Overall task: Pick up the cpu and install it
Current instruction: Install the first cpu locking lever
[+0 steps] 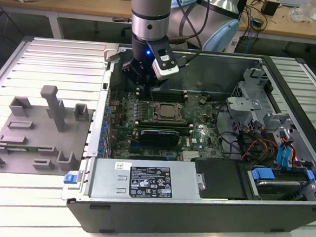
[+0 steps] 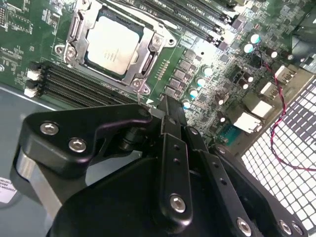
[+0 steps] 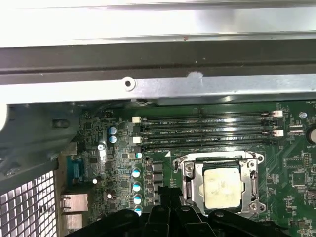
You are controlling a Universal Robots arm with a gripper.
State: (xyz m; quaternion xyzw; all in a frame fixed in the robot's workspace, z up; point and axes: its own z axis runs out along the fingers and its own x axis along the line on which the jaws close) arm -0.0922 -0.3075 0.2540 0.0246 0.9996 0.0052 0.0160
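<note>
Open computer case [image 1: 205,217], cpu [image 2: 112,42] in socket [image 2: 146,53], memory slots [image 2: 79,86] alongside

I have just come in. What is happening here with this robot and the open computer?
One robot arm is working inside the open computer case, which lies on its side. Its gripper hangs just above the green motherboard, close to the processor socket. In the second wrist view the cpu sits flat inside the metal socket frame, apart from the gripper. The grey plate with upright blocks lies outside the case, at the exterior view's left.
</note>
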